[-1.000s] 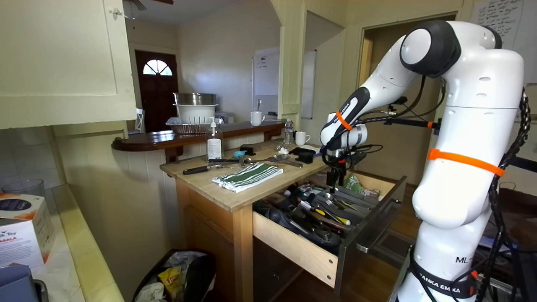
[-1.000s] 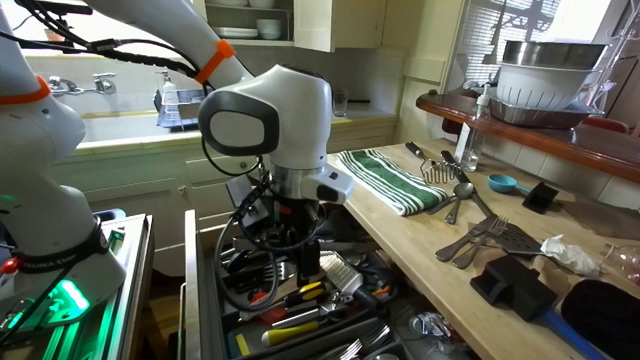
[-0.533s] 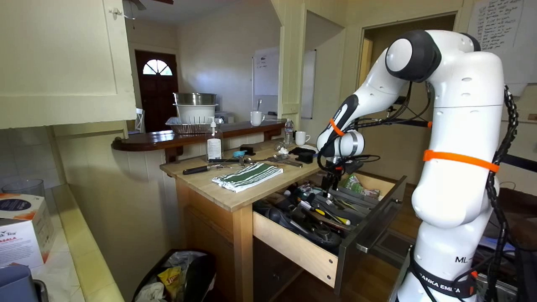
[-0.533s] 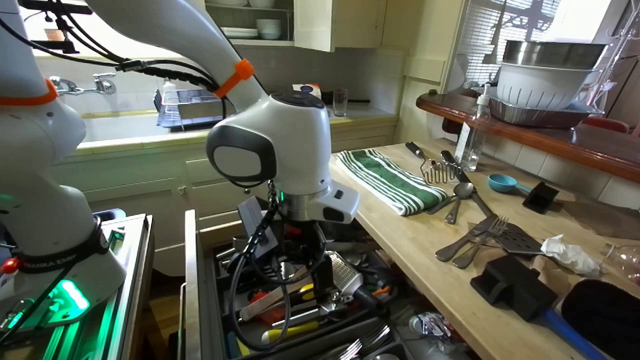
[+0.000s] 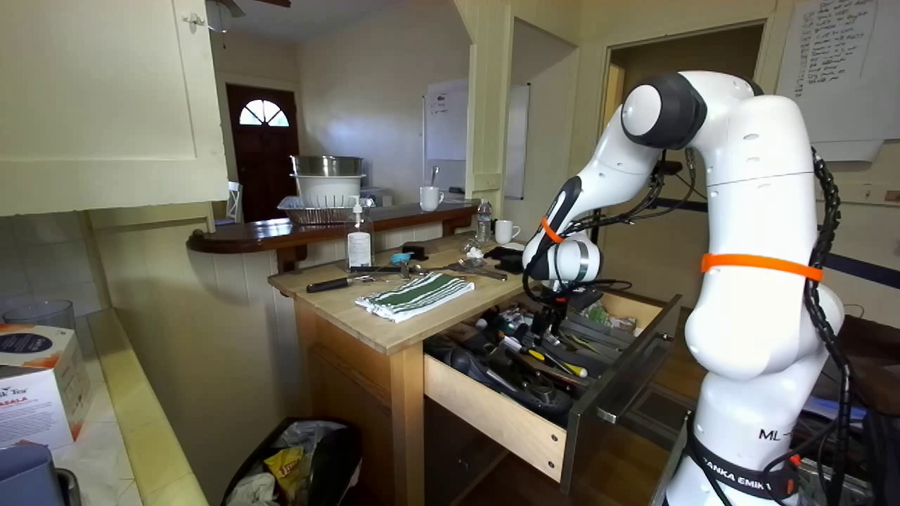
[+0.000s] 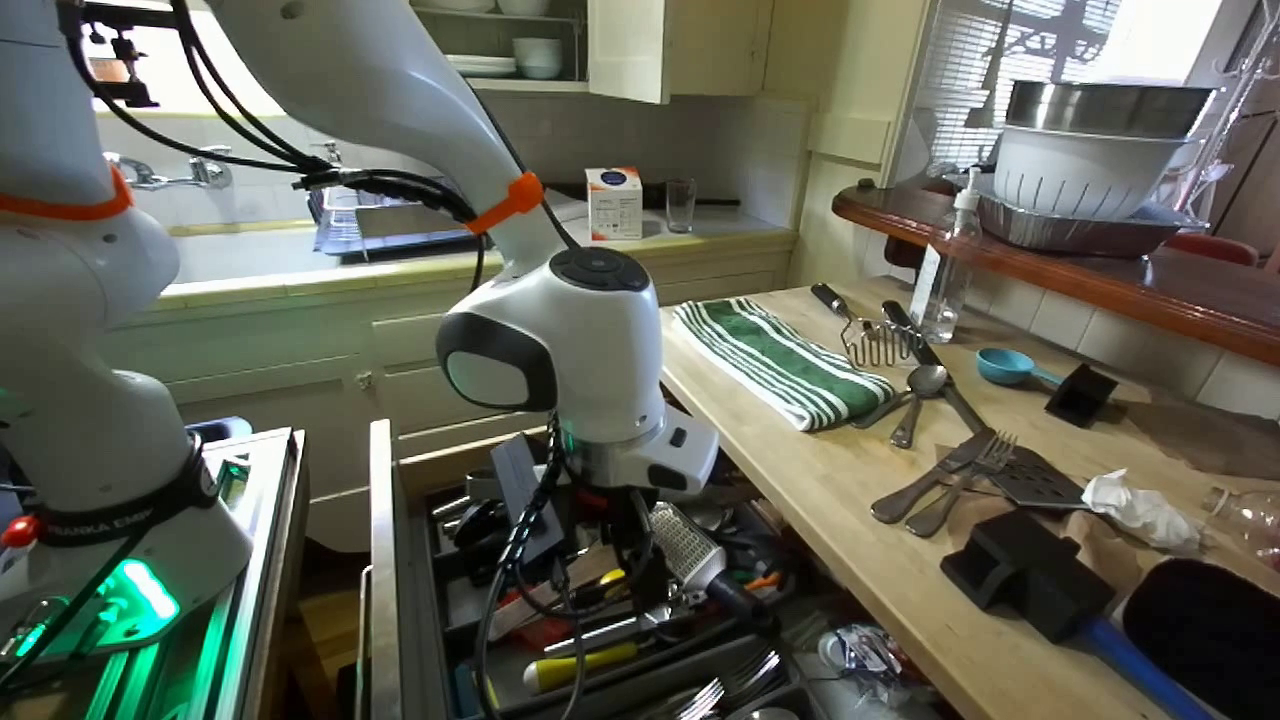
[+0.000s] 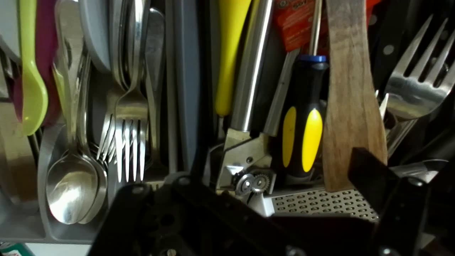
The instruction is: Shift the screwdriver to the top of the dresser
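The screwdriver, with a black handle, yellow ovals and a blue collar, lies in the open drawer. In the wrist view it lies between a can opener and a wooden spatula. In an exterior view only a yellow bit of the screwdriver shows; my gripper and cables hide the rest. My gripper is open, its fingers apart on either side of the screwdriver's handle end, and holds nothing. In both exterior views the gripper is low over the drawer. The dresser has a pale top.
On the dresser top lie a green striped towel, a fork, a spoon and a blue scoop. A grater and a yellow-handled tool lie in the drawer near my gripper. The top's edge overhangs the drawer.
My gripper has moved down into the drawer among the utensils, and the arm has bent lower. The screwdriver has become more hidden behind it. The drawer and dresser top look the same.
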Controlling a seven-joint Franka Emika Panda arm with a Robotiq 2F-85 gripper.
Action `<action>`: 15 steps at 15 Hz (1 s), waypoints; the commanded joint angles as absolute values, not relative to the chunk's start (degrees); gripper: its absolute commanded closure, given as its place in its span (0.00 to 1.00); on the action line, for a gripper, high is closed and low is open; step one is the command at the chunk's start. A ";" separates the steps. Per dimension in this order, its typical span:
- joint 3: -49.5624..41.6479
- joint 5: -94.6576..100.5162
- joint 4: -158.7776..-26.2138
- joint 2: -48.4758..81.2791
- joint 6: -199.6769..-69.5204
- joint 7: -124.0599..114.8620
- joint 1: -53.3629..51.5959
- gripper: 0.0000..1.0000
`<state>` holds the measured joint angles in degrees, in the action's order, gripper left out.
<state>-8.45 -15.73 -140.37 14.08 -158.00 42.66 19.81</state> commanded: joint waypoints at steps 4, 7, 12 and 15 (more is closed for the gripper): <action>-3.99 -18.07 -137.76 16.71 -158.40 45.15 23.06 0.27; -3.14 -18.55 -137.18 17.29 -157.90 45.64 23.61 0.39; -1.74 -18.41 -136.57 18.55 -157.75 45.36 23.73 0.35; -1.14 -18.20 -136.40 19.25 -157.43 45.15 23.90 0.44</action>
